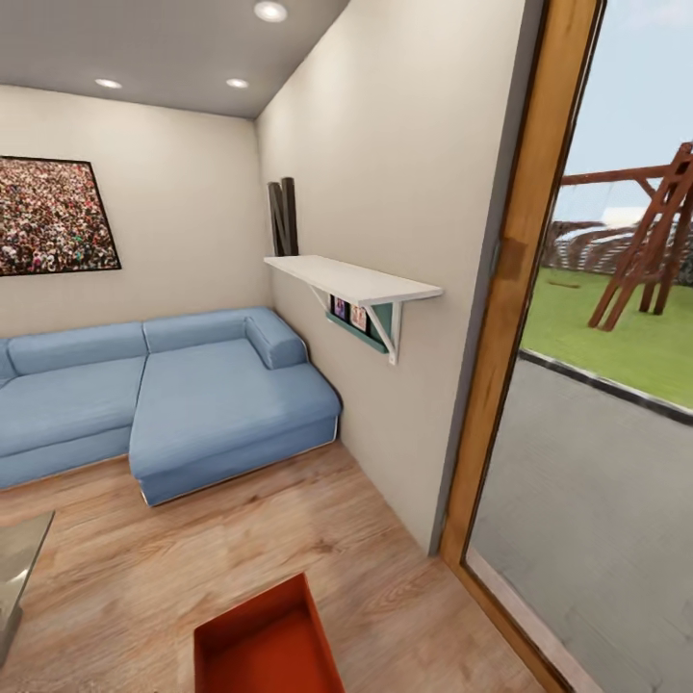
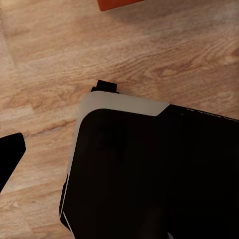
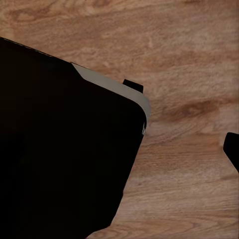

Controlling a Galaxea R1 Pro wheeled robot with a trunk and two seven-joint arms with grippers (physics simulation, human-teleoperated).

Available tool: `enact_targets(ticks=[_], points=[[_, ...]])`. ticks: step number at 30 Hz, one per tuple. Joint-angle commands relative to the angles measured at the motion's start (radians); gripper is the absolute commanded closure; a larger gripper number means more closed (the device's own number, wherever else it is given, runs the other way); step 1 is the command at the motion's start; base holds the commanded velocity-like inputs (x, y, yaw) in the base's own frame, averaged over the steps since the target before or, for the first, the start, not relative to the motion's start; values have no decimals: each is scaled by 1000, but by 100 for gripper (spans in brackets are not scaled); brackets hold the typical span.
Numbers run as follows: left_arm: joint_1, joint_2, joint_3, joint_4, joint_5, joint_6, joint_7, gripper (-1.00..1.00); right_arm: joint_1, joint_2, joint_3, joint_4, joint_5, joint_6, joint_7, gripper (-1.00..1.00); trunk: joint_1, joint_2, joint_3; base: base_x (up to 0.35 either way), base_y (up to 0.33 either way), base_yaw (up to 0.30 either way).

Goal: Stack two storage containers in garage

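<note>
One red-orange storage container (image 1: 265,640) lies open side up on the light wood-plank floor of the living room, at the bottom middle of the head view, partly cut off by the picture's edge. A corner of the same container (image 2: 117,4) shows in the left wrist view. A single dark fingertip (image 2: 11,152) of my left gripper hangs over bare planks, well apart from the container. A single dark fingertip (image 3: 232,149) of my right gripper also hangs over bare planks. Nothing is seen in either gripper. A second container is out of view.
A blue corner sofa (image 1: 164,404) stands at the back left. A white wall shelf (image 1: 351,277) juts out at the right. A wood-framed glass door (image 1: 510,289) opens on a yard. A glass table corner (image 1: 19,558) is at the left. My black base (image 2: 149,174) sits below both wrists.
</note>
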Motion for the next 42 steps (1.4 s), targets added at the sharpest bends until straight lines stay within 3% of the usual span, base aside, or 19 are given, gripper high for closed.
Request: enact_targets(ticks=[1,42], points=[[-1,0,2,0,6,0,-1,-100,-1,0,7,3,-2,-5,0,-100,0,-1,-1,0,-1,121],[-1,0,2,0,6,0,-1,-100,-1,-2,8,3,-1,-5,0,-100,0,-1,-1,0,0,264]])
